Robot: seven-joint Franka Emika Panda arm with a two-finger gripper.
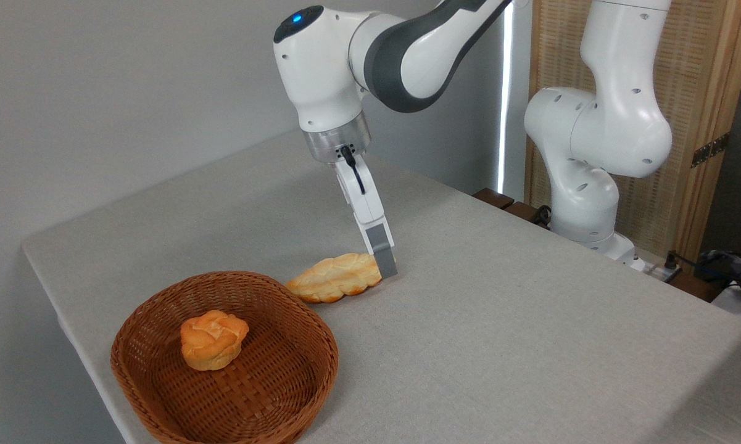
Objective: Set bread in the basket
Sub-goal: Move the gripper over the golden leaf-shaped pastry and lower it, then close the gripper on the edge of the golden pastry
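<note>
The bread (335, 278), a pale golden braided loaf, lies flat on the table just beyond the far rim of the basket (321, 333). The basket is reddish-brown woven wicker and sits near the table's front left corner. My gripper (384, 266) points down at the loaf's right end, with its tip at table height. Only one grey-padded finger (382, 250) shows, right against the loaf's end. The other finger is hidden behind it, so the jaw gap cannot be read.
A small round orange bun (213, 339) sits inside the basket. The table's left edge (55, 296) runs close to the basket. The arm's white base (583, 203) stands at the back right, in front of a wooden screen (703, 123).
</note>
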